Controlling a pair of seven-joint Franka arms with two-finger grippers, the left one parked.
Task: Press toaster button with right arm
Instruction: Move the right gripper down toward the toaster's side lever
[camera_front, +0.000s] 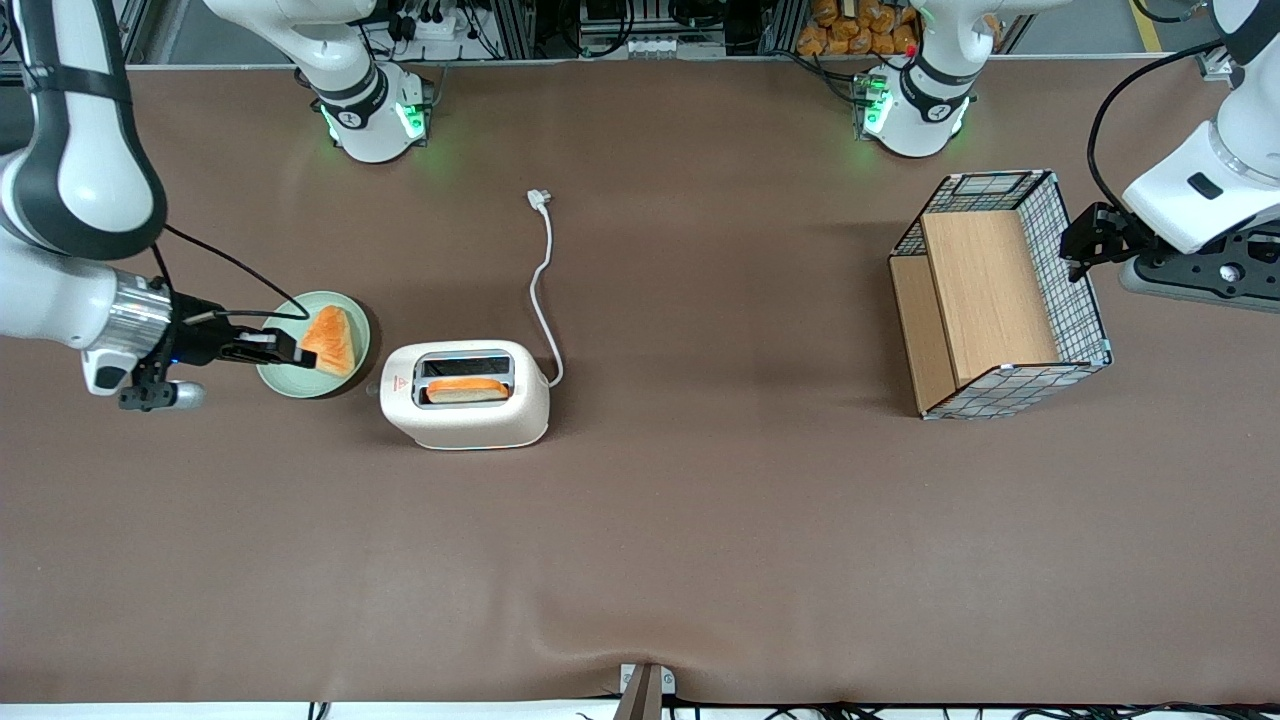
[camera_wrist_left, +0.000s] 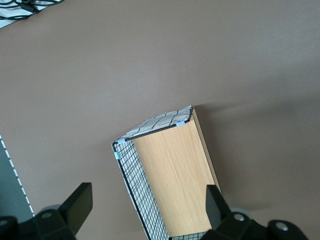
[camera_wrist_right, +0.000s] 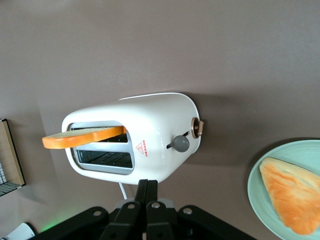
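One grey button (camera_wrist_right: 180, 143) juts from the toaster (camera_front: 465, 394) end facing the plate (camera_front: 283, 378); the right arm's gripper (camera_front: 293, 352), fingers pressed together, hovers over that plate — a slightly off-line push could glance off, shoving the toaster.

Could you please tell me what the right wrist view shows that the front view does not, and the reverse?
Only the right wrist view shows the small grey round button on the toaster's short end.

Only the front view shows the white cord's plug and the whole wire-mesh wooden basket.

Both show the cream-white two-slot toaster, the orange-crusted bread slice in its slot, and the pale green plate carrying a toast wedge.
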